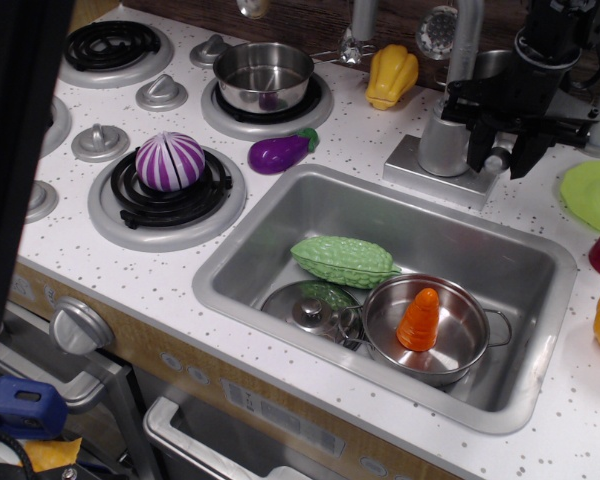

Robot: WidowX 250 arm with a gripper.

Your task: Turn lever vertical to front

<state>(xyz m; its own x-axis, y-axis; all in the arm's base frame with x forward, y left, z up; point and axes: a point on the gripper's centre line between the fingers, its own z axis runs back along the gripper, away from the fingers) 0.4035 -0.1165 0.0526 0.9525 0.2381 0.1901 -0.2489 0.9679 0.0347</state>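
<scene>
The lever (pixel 497 159) is a short silver rod with a rounded tip. It sticks out from the thick grey faucet body (pixel 440 138) at the back right, behind the sink, pointing toward the front and right. My black gripper (pixel 500 152) hangs over it with one finger on each side of the lever's tip. The left finger (pixel 478 147) and the right finger stand apart with small gaps to the lever, so the jaws look open around it. The tall faucet spout (pixel 464 40) rises behind.
The sink (pixel 280 230) holds a green gourd (pixel 342 261), a lid (pixel 308 310) and a pot with a carrot (pixel 419 320). A yellow pepper (pixel 392 74), an eggplant (pixel 278 152), a pot on a burner (pixel 263 75), a green plate (pixel 592 192) and an onion (pixel 170 160) lie around.
</scene>
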